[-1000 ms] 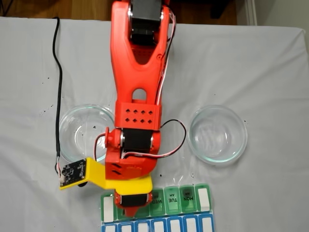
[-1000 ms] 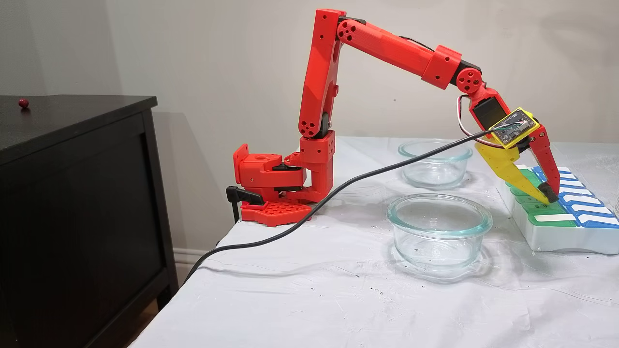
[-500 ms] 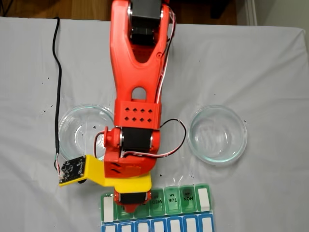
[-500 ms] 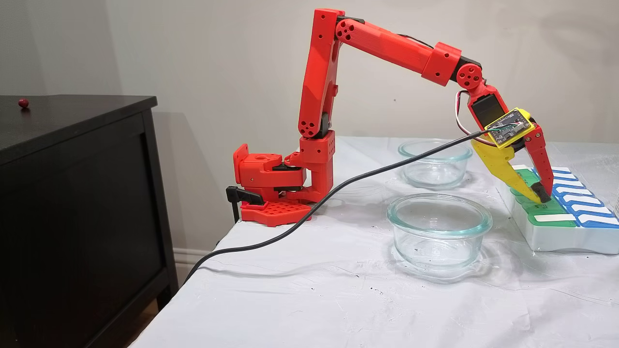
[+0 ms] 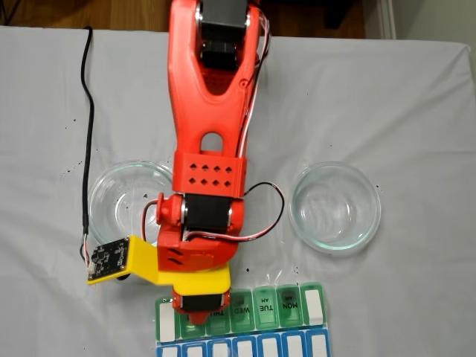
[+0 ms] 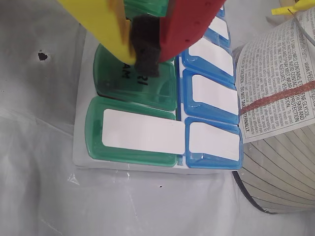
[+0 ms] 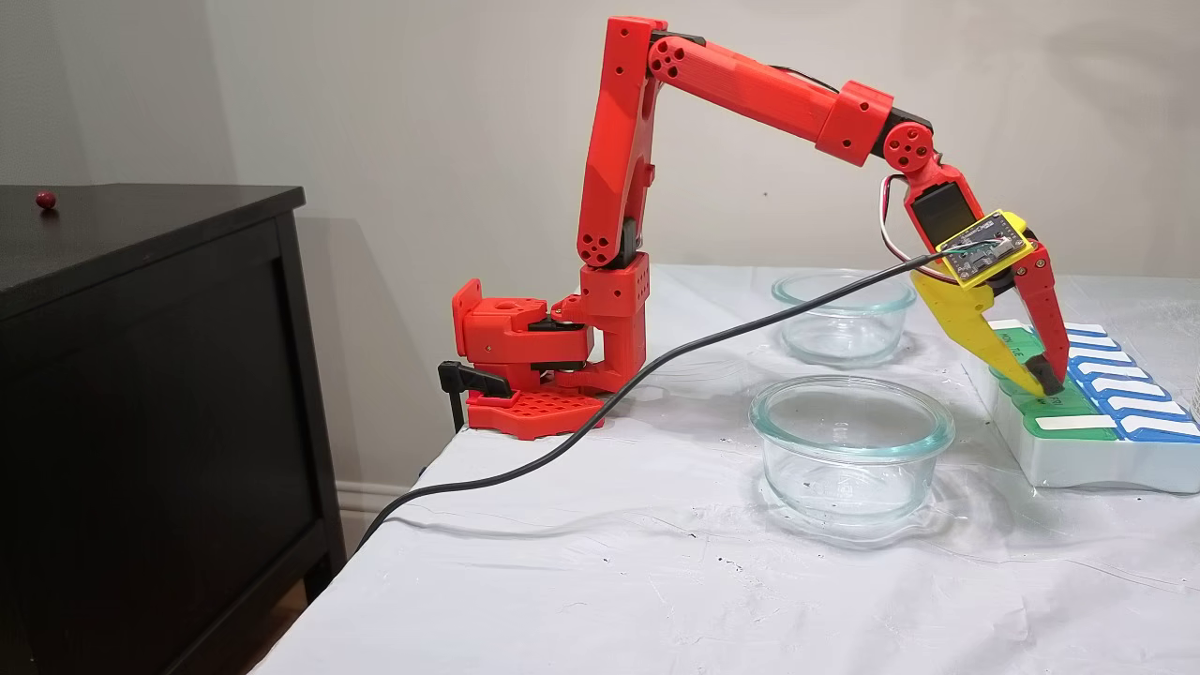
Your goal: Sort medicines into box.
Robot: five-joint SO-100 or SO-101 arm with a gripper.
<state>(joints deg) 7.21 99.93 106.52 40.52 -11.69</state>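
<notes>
Wrist view: my pincer (image 6: 145, 54), yellow finger and red finger closed together on their black pads, nothing visible between them, tip just over a green lid of the box (image 6: 133, 132). Box: on the table (image 7: 600, 562), white base, green row beside blue row. Fixed view from the side: one dark red ball (image 7: 44, 199) on the black cabinet (image 7: 141, 375); two glass dishes (image 7: 850, 450) on the table.

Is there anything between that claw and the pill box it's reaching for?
Nothing visible. The claw hangs with its black tips pressed together right above a closed green lid of the pill box, with no object between them. No pill shows in it.
</notes>
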